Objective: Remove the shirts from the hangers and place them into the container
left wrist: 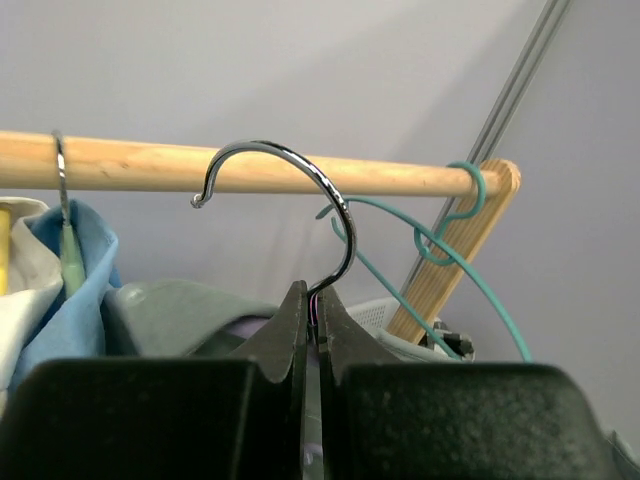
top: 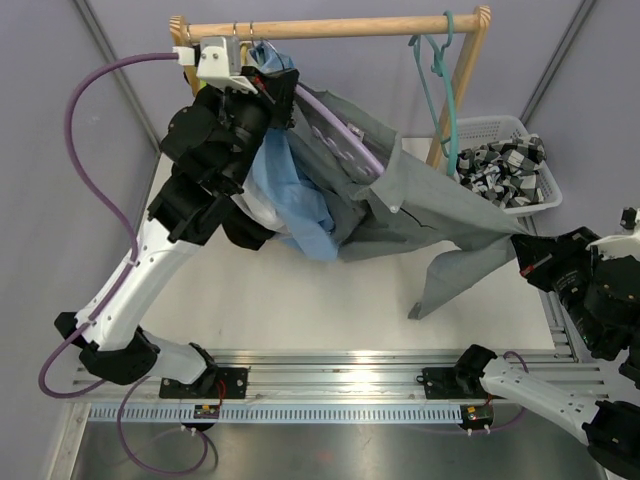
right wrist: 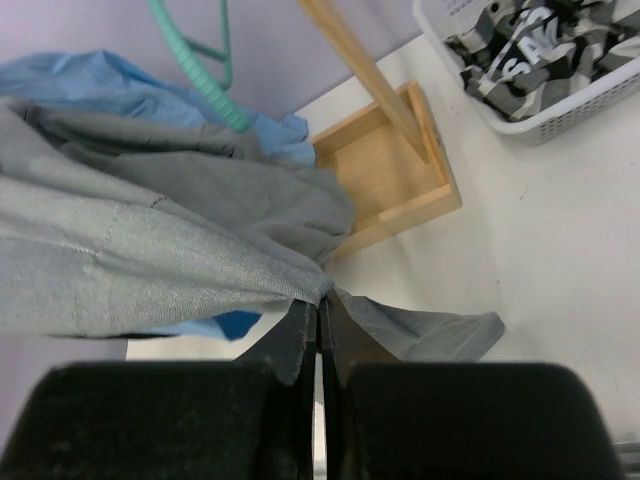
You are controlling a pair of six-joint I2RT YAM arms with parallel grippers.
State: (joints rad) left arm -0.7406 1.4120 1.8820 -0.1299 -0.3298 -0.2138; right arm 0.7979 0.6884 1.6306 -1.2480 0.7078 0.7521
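Observation:
My left gripper [top: 258, 78] [left wrist: 312, 296] is up at the wooden rail [top: 330, 27], shut on the neck of a lilac hanger [top: 340, 125]. Its metal hook [left wrist: 300, 168] lies across the rail; whether it rests on it I cannot tell. A grey shirt [top: 440, 210] [right wrist: 150, 250] stretches from that hanger down to my right gripper [top: 522, 255] [right wrist: 320, 306], which is shut on the shirt's edge. A light blue shirt [top: 290, 190] [right wrist: 90, 85] hangs beside my left arm. The white container [top: 490, 128] [right wrist: 590, 100] at the right holds a black-and-white checked shirt [top: 505, 170] [right wrist: 520, 50].
A bare teal hanger [top: 440, 70] [left wrist: 470, 290] [right wrist: 195, 60] hangs near the rail's right end. A mint green hanger [left wrist: 67, 250] carries the blue shirt. The rack's wooden base [right wrist: 390, 170] and slanted post stand between the shirts and the container.

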